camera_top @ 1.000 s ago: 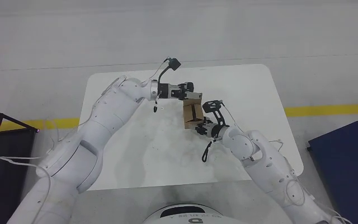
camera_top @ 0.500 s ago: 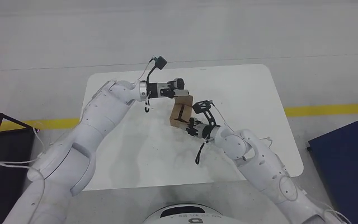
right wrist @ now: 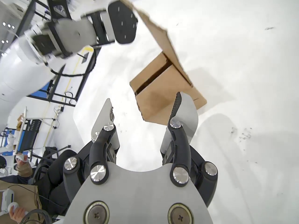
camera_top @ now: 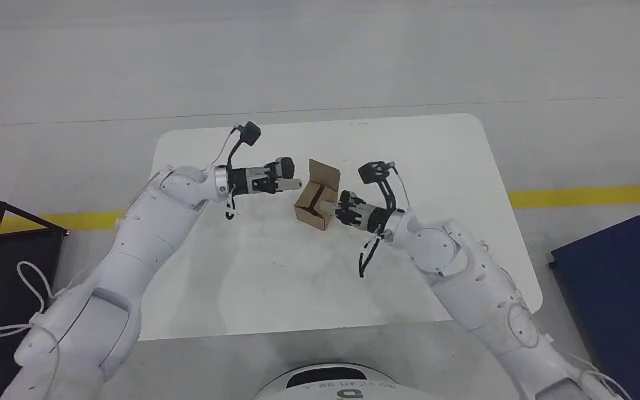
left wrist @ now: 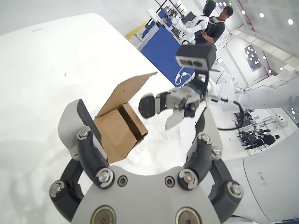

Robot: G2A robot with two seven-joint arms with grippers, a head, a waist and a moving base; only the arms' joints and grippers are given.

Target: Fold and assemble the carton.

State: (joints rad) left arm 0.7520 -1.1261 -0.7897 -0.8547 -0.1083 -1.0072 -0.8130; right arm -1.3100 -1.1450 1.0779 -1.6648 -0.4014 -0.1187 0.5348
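Note:
A small brown carton [camera_top: 318, 196] sits on the white table [camera_top: 430, 160] with one flap standing up and a slit between its folded flaps. To its left my left gripper [camera_top: 296, 184] is open, a small gap from the carton. To its right my right gripper [camera_top: 345, 210] is also open and holds nothing. In the left wrist view the carton [left wrist: 119, 129] lies just past one of the fingers [left wrist: 79, 115] of my left gripper [left wrist: 142, 122], with the right gripper [left wrist: 161, 113] beyond it. In the right wrist view the carton [right wrist: 158, 89] lies ahead of my right gripper [right wrist: 143, 110].
The table's far edge and right edge lie well beyond the carton, with bare white surface all around it. A yellow floor line [camera_top: 575, 197] runs past the table, and a blue object [camera_top: 610, 280] stands off to the right.
The carton has shifted left and now rests on the table. Both grippers have let go of it, and the left arm has drawn back to the left.

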